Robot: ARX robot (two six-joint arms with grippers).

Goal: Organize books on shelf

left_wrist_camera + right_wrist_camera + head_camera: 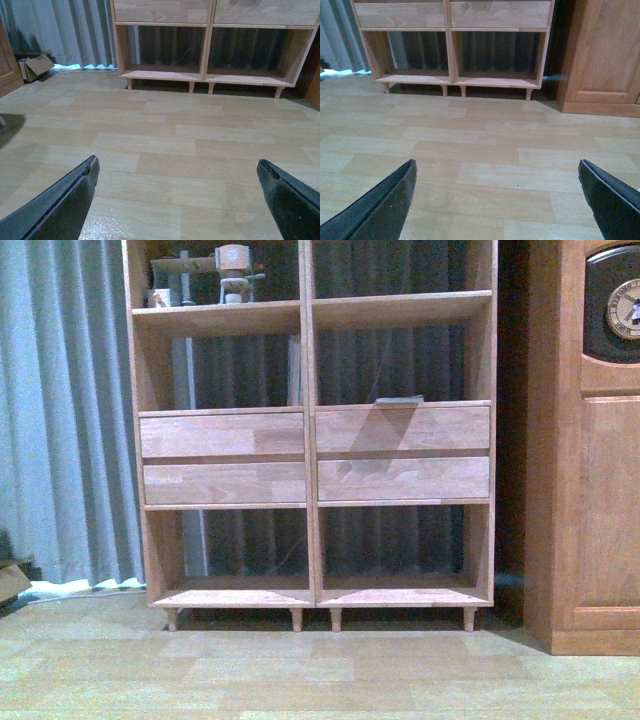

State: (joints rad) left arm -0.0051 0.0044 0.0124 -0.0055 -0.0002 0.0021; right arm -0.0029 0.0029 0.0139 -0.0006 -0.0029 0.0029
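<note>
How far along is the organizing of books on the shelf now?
Done: nothing evident; no book clearly shows in the shelf. In hand: nothing; left claw and right claw are open, empty, above the floor. Left: fetching and shelving the books.

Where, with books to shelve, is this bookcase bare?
The bottom-left compartment and bottom-right compartment, under the drawers, are bare, as is the middle-left compartment except for a thin upright item at its right end. The top-left shelf is crowded; a flat item tops the right ones.

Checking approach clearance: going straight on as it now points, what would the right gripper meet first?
Probably bare floor: the open right gripper seems tilted downward. Nothing lies between it and the shelf beyond, though depth is unclear.
</note>
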